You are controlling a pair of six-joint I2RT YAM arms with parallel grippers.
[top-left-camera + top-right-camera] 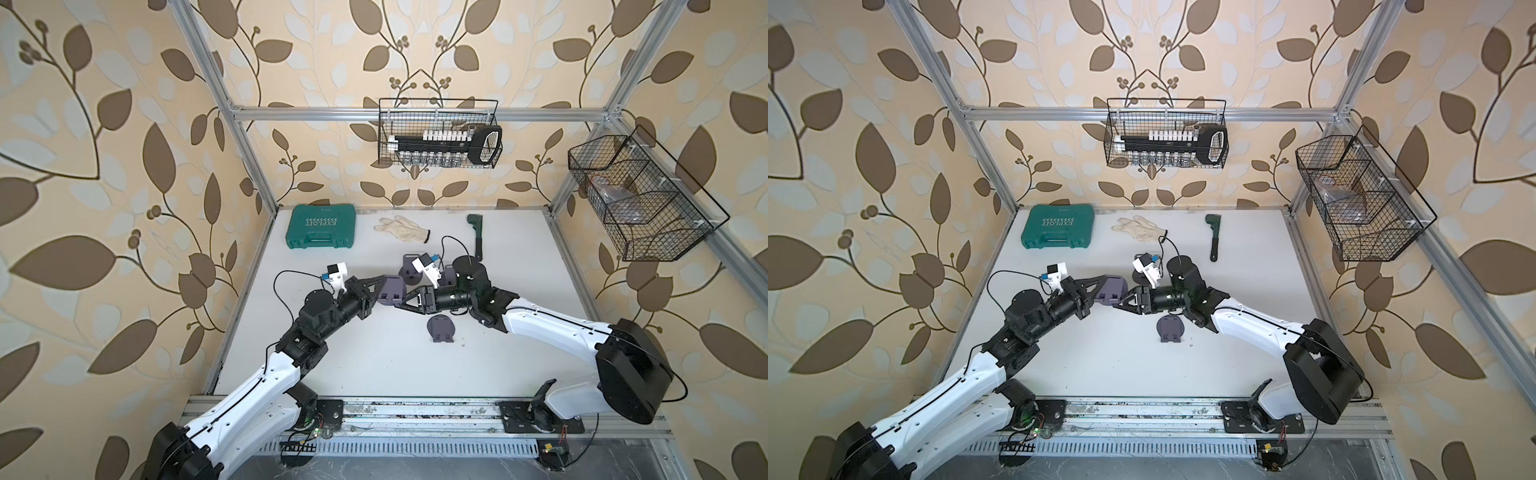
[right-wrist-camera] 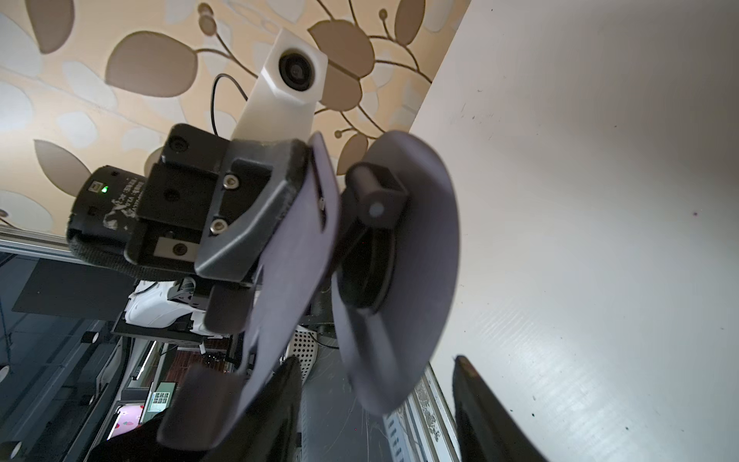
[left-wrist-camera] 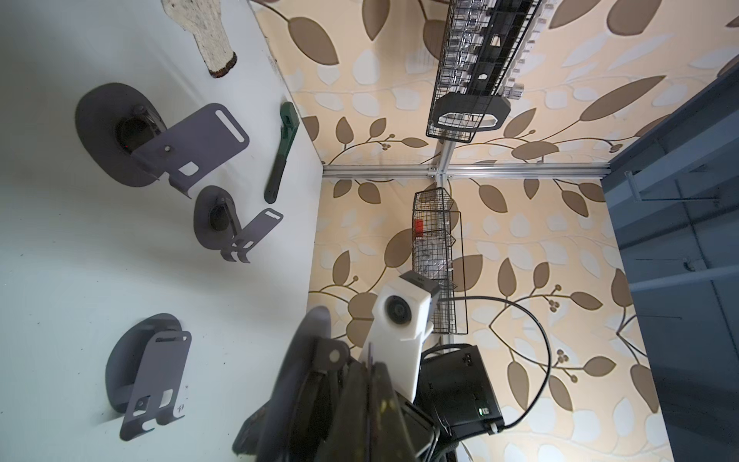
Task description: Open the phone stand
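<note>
- Gripping the phone stand above the table, the left gripper has its jaws pressed together on the stand's flat plate
- In the right wrist view one left finger lies flat against that plate near its slotted end; the opposite finger is hidden behind the plate
- The plate stands at an angle away from the round base, and the two are joined by a dark hinge arm
- The right gripper faces the left one head-on, jaws spread, with the lower rim of the round base between its fingers; whether either finger touches the rim cannot be told
- In both top views the two grippers meet near the middle of the table, with the held stand between them and clear of the surface
- On the table beyond them stand an opened stand and a smaller-looking second opened stand, each with its plate tilted up
- A folded stand lies flat on the table, nearer the robot than those two
- Along the far edge lie a green tool case, a pale glove and a dark green wrench, well apart from the grippers
- A wire basket hangs on the back rail and a side basket on the right frame
</note>
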